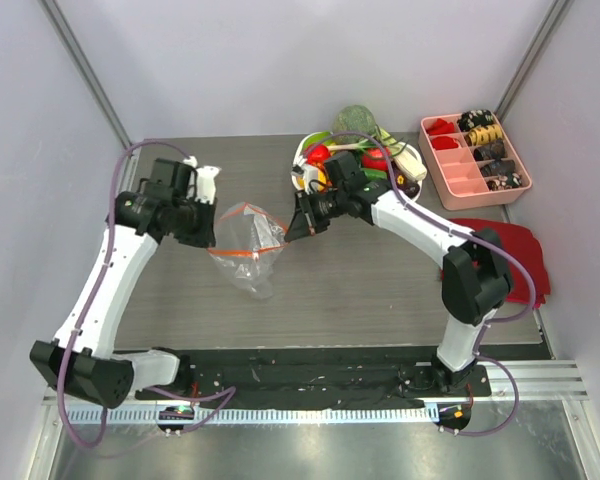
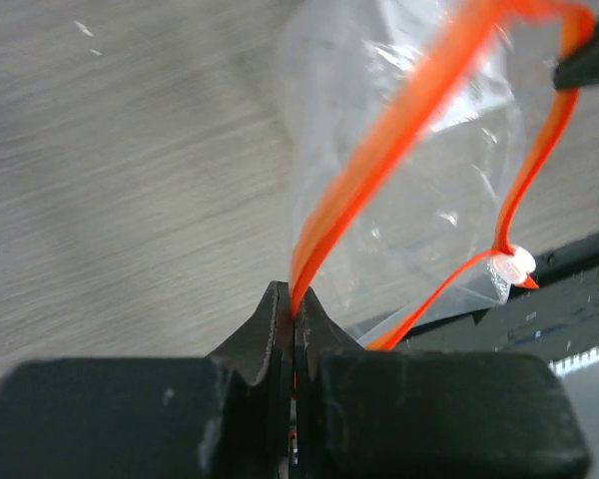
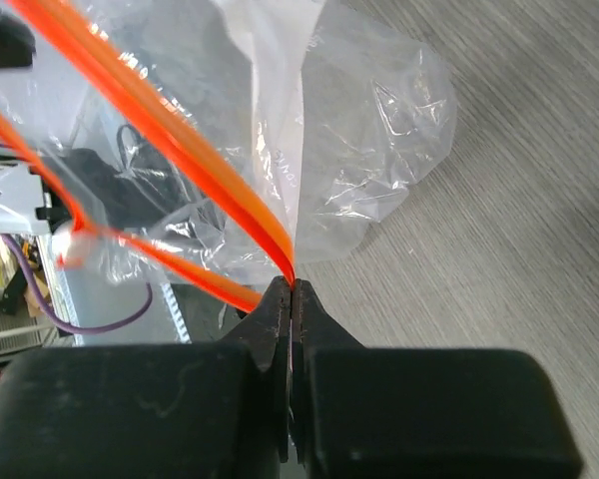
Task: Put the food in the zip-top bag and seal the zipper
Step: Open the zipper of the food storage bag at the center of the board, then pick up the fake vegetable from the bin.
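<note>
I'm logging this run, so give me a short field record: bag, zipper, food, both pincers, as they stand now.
bag: clear, empty, hanging between the two pincers
zipper: orange-red, its two strips apart, unsealed
left pincer: shut on zipper
right pincer: shut on zipper
food: piled at the far side, none in bag
tray: pink, right of food
</note>
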Robot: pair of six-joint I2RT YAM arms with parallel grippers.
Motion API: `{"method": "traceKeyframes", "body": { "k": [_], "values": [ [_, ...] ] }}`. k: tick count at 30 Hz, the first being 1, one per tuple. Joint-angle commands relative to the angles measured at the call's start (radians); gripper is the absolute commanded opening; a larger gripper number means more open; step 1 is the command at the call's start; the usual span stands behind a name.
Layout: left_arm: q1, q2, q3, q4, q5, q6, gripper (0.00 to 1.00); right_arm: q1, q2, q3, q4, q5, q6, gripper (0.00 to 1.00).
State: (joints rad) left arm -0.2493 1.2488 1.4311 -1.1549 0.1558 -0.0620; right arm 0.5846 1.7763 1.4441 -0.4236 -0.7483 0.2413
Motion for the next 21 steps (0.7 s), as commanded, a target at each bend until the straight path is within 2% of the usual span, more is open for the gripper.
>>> {"method": "traceKeyframes", "body": {
  "k": [1,4,8,10,11,13,14,16,17,21],
  "values": [
    [-0.080,0.075,-0.040,0.030,-0.021,-0.028,0.00,0.001,0.081,0.053,-0.023,0.016,-0.045,0.01],
    [-0.085,0.159,-0.011,0.061,0.042,-0.067,0.00,-0.009,0.101,0.073,-0.049,0.036,-0.094,0.04],
    [-0.087,0.207,0.005,0.098,0.076,-0.134,0.00,-0.055,0.060,0.076,-0.070,0.049,-0.103,0.30],
    [-0.088,0.216,0.018,0.109,0.070,-0.153,0.00,-0.080,0.022,0.085,-0.076,0.056,-0.111,0.38],
    [-0.090,0.221,0.025,0.122,0.067,-0.174,0.00,-0.101,0.011,0.091,-0.087,0.064,-0.115,0.46],
    [-0.100,0.239,0.046,0.127,0.032,-0.199,0.00,-0.121,-0.029,0.108,-0.108,0.073,-0.141,0.55],
    [-0.108,0.245,0.055,0.126,0.022,-0.209,0.00,-0.135,-0.044,0.114,-0.119,0.093,-0.155,0.66],
    [-0.130,0.261,0.069,0.133,-0.002,-0.219,0.00,-0.146,-0.083,0.128,-0.145,0.105,-0.191,0.75],
    [-0.139,0.264,0.071,0.139,-0.015,-0.223,0.00,-0.149,-0.093,0.134,-0.153,0.113,-0.201,0.82],
    [-0.160,0.296,0.071,0.161,-0.024,-0.248,0.00,-0.192,-0.124,0.182,-0.225,0.193,-0.305,0.93]
  ]
}}
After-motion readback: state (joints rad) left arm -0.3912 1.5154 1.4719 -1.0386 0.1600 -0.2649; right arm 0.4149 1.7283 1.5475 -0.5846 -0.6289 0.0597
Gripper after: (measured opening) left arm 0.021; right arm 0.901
